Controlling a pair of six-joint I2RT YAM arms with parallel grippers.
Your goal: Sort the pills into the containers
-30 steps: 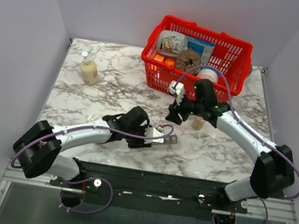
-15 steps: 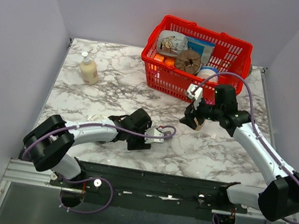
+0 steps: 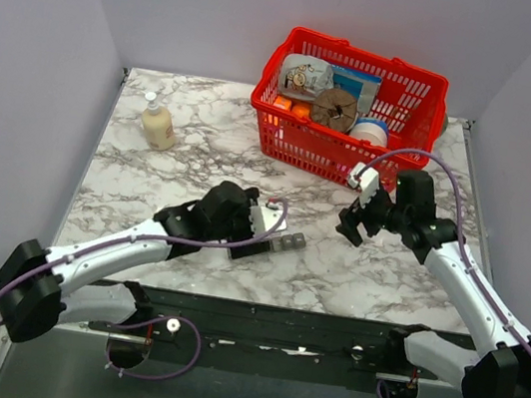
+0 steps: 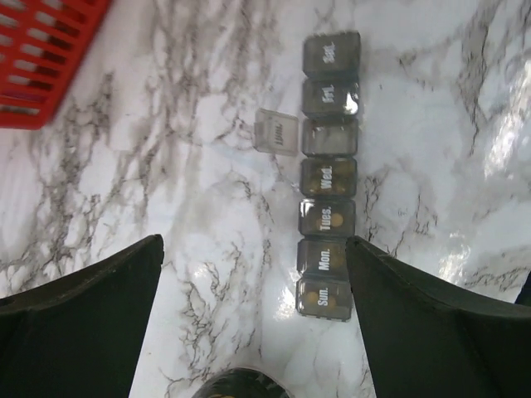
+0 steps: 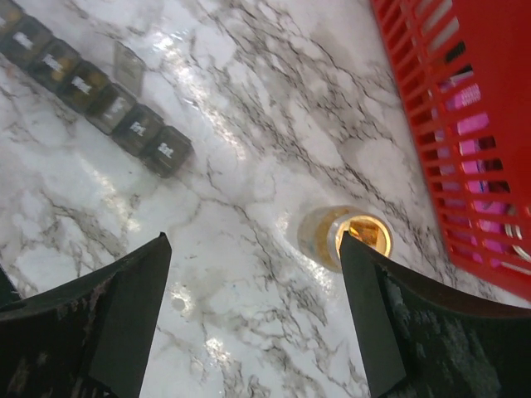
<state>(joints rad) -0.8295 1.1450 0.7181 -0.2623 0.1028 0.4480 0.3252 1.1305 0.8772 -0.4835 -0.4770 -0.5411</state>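
Note:
The containers are a dark grey pill organiser (image 4: 328, 174) lying on the marble, one row of day-marked compartments. Its Thursday lid (image 4: 276, 131) stands open; the other lids are down. Tan pills (image 4: 336, 220) show through some lids. My left gripper (image 4: 253, 265) is open above the strip's Sunday end, touching nothing. In the top view the organiser (image 3: 290, 242) lies just right of the left gripper (image 3: 266, 231). A small clear bottle (image 5: 344, 236) stands upright with no cap, pills (image 5: 365, 234) inside. My right gripper (image 5: 253, 249) is open, its right finger beside the bottle.
A red mesh basket (image 3: 404, 90) full of packets stands at the back right, close behind the right gripper (image 3: 351, 224). A cream pump bottle (image 3: 157, 122) stands at the back left. A dark round thing (image 4: 241, 385) lies at the left wrist view's bottom edge.
The left jaws have gone from half open to fully open and pulled back from the organiser. The right gripper has swung right, away from the organiser, and opened wider.

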